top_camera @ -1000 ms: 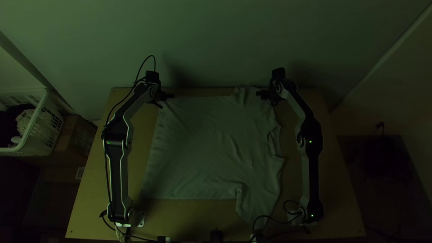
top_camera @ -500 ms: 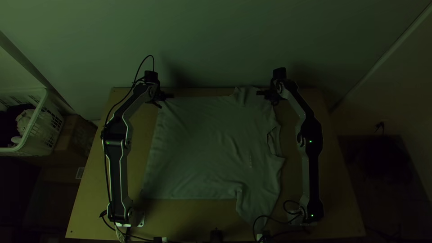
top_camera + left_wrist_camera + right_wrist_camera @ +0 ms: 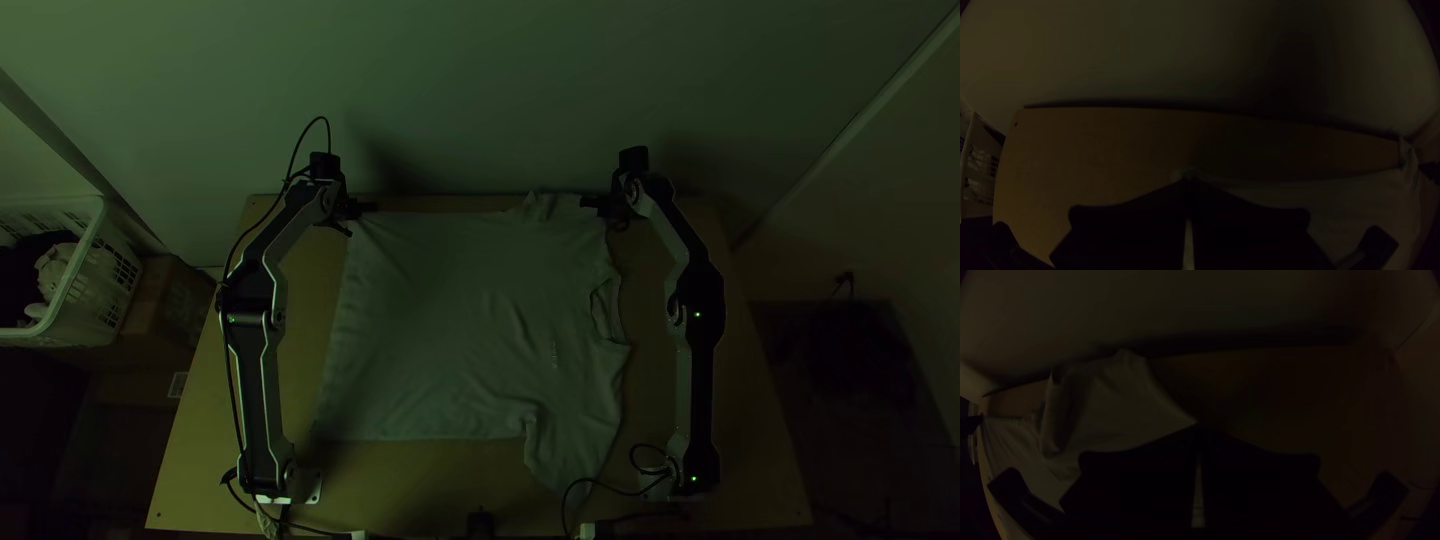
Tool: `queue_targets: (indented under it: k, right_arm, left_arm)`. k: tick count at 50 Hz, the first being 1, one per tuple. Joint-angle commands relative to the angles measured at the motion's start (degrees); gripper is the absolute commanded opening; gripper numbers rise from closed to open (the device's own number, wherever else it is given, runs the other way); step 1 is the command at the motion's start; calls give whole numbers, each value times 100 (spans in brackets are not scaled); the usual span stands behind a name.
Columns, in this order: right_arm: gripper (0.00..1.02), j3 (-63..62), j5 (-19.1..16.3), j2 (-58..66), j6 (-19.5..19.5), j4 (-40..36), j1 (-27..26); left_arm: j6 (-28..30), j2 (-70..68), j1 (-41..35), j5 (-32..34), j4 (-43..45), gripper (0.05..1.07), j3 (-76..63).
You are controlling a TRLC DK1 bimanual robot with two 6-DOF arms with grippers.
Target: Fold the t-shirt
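"How far along is this?"

"Only at the start, I'd judge. The t-shirt (image 3: 450,320) lies spread and lightly wrinkled on the table (image 3: 190,470), hem left, collar (image 3: 606,308) right, no fold made."

"And the jaws?"

"The left gripper (image 3: 1190,181) is closed on the hem's far corner; the right gripper (image 3: 1199,426) pinches the far sleeve's (image 3: 565,207) edge."

"What's left?"

"All the folding, probably far side over near side first."

"Counts?"

"1 t-shirt, 2 sleeves including the near sleeve (image 3: 570,455), 2 grippers, 2 held spots, 1 table, and 1 basket (image 3: 100,270) beyond its left edge."
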Motion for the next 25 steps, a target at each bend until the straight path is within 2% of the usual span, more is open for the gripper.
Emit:
queue_targets:
  k: [1,11,18,25]
  right_arm:
    - [2,87,102,-490,53,-19,-55]
    - [2,-255,102,-948,-26,-230,77]
    - [2,-642,102,-1290,-167,-282,138]
    - [2,-1038,102,-1615,-246,-282,147]
  left_arm:
    - [-134,-434,99,0,-36,8,62]
    - [-143,-654,37,96,-291,8,62]
    - [-143,-838,81,395,-651,8,27]
    - [-81,-1278,169,615,-660,8,-395]
